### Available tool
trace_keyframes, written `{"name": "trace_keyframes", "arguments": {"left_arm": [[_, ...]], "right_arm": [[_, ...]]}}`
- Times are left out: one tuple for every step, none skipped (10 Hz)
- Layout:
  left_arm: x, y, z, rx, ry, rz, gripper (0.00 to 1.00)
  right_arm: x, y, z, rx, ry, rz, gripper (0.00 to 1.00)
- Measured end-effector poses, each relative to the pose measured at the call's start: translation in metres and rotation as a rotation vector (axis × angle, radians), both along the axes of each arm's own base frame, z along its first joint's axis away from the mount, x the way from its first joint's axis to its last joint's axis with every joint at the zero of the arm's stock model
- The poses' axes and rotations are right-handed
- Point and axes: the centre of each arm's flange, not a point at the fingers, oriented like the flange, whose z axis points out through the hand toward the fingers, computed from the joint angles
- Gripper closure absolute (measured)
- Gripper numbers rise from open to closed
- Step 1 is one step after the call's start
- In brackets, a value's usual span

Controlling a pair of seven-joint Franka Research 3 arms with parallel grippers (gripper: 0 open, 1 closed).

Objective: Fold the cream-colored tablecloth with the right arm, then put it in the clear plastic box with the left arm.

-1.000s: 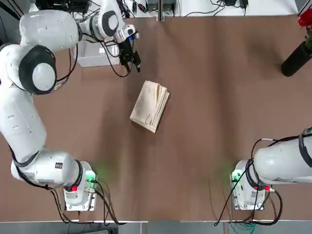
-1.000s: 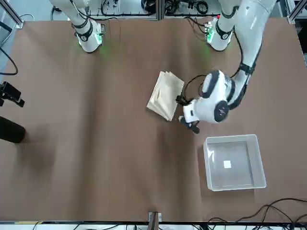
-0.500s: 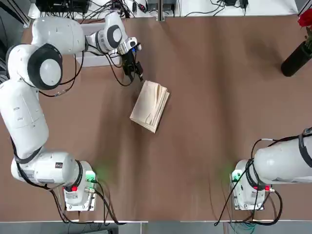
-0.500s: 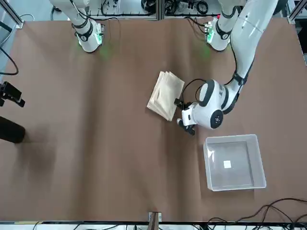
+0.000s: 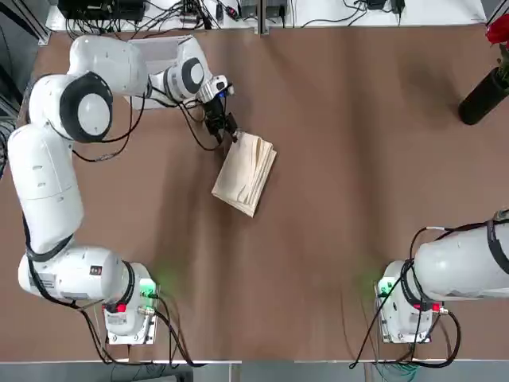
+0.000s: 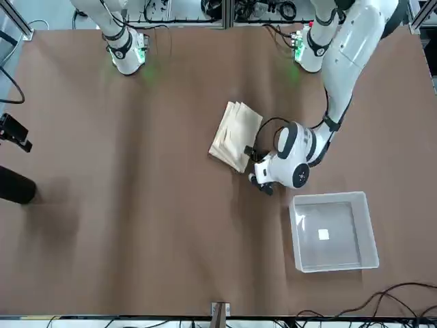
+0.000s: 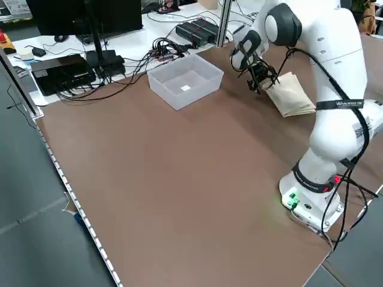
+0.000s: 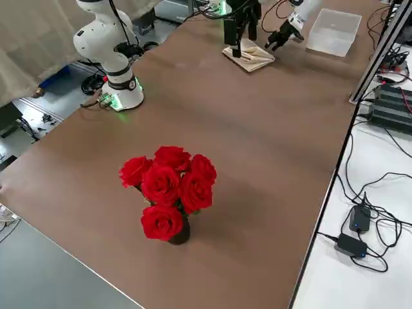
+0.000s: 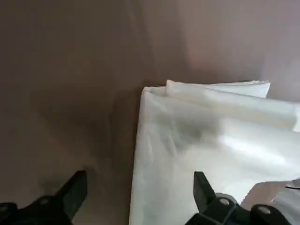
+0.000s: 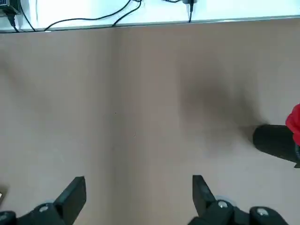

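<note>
Left gripper (image 9: 140,197), with fingers standing apart, is at the edge of the folded cream-colored tablecloth (image 5: 245,174); its contact with the cloth I cannot tell. Beyond the cloth's far left side, the arm partly hides the clear plastic box (image 6: 334,232).

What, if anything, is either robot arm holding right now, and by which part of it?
Nothing is held: the left tool is open above the folded tablecloth's edge, and the right tool is open and empty.

Overhead camera facing straight down
</note>
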Motion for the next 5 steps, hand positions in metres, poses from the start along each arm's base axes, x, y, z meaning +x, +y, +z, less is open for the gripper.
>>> {"name": "trace_keyframes", "arguments": {"left_arm": [[-0.002,-0.006,0.002,-0.017,0.008,0.004,0.0],[-0.006,-0.014,0.005,-0.029,0.01,-0.004,0.0],[-0.009,-0.019,0.006,-0.034,0.012,-0.012,0.0],[-0.012,-0.022,0.006,-0.035,0.016,-0.018,0.0],[-0.013,-0.022,0.004,-0.034,0.018,-0.019,0.0]], "right_arm": [[0.001,0.008,0.006,-0.003,-0.014,0.014,0.0],[0.0,0.014,0.015,-0.005,-0.032,0.023,0.0],[0.0,0.015,0.019,-0.006,-0.038,0.025,0.0],[0.0,0.015,0.017,-0.006,-0.033,0.025,0.0],[0.001,0.014,0.015,-0.006,-0.028,0.026,0.0]]}}
